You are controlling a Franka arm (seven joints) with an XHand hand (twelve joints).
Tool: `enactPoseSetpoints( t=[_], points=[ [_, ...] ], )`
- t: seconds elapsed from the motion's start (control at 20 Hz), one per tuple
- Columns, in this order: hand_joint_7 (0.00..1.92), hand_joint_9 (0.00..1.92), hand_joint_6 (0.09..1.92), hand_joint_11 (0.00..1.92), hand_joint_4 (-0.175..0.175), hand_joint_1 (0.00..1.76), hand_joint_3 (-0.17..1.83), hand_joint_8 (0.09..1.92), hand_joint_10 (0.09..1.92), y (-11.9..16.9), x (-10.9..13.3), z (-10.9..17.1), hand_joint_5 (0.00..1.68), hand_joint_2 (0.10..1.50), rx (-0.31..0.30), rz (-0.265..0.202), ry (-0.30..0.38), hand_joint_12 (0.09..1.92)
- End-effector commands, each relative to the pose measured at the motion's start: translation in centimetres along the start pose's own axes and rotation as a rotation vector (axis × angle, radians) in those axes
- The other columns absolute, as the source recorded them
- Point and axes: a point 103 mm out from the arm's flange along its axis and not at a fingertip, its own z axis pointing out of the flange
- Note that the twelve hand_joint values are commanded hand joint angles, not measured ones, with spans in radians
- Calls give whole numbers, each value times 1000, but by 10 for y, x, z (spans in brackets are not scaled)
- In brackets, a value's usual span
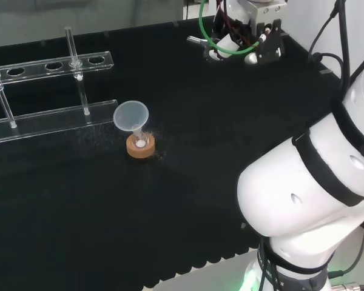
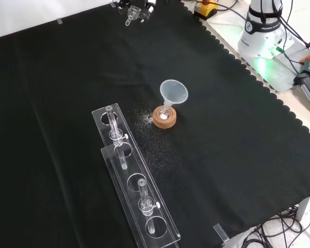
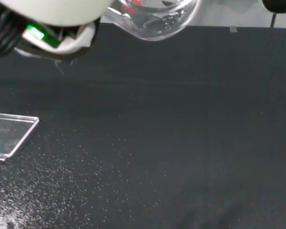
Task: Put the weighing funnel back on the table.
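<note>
The hand (image 1: 258, 43) is at the far edge of the cloth in the head view and at the top edge (image 2: 137, 7) in the front view. Its fingers are curled round the weighing funnel (image 2: 129, 21), a small clear scoop. The funnel's short stem (image 1: 196, 40) points left in the head view. In the wrist view the clear scoop (image 3: 155, 19) sits just right of a blurred white part of the hand (image 3: 52, 9), with black cloth well beneath it. The piece does not touch the cloth.
The big funnel (image 1: 131, 115) stands in a small flask on a cork ring (image 1: 140, 147) mid-cloth, with white powder scattered round it (image 2: 143, 121). A clear tube rack (image 2: 134, 181) holding glass tubes lies beyond it. The arm's white links (image 1: 309, 194) fill the head view's right.
</note>
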Motion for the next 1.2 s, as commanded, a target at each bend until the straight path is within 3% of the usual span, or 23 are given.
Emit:
enactPoseSetpoints(
  t=[0.05,0.25,0.65,0.95,1.2],
  points=[
    [1686,1774,607,1698,-175,1209,951,591,184,-1,-23,38,1393,455,4,11,-3,452],
    [1686,1775,605,1699,-175,1210,951,590,184,-1,-42,71,1394,454,23,11,-3,452],
    [1688,1774,601,1696,-175,1210,951,588,183,7,-67,146,1396,453,135,-35,-106,450],
    [1689,1775,600,1695,-175,1210,952,587,182,14,-83,171,1397,453,155,-61,-139,449],
    [1690,1775,598,1695,-175,1210,952,586,182,17,-99,188,1398,453,147,-68,-113,449]
  ],
)
